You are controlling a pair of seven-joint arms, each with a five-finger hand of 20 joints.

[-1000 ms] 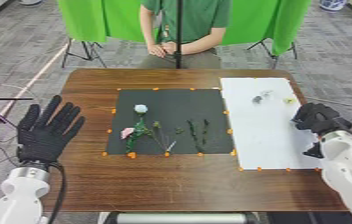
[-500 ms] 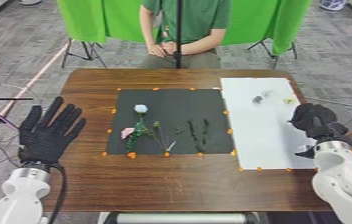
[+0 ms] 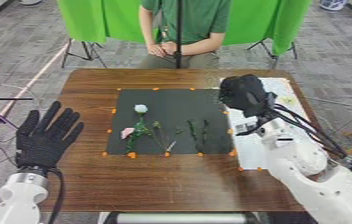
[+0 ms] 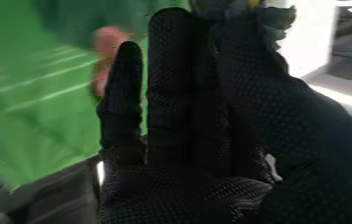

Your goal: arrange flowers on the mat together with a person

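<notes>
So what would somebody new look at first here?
Probably the robot's black-gloved right hand, over the long white sheet on the brown wooden table. Then the round white flower pops out on the dark square mat, near a small pink flower. Bright green cloth behind the table grabs you too.

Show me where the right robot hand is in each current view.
Head view: the right robot hand is over the white sheet, near the dark mat.
Right wrist view: right robot hand upright across the middle.
Shared landmark: bright green curtain.
</notes>
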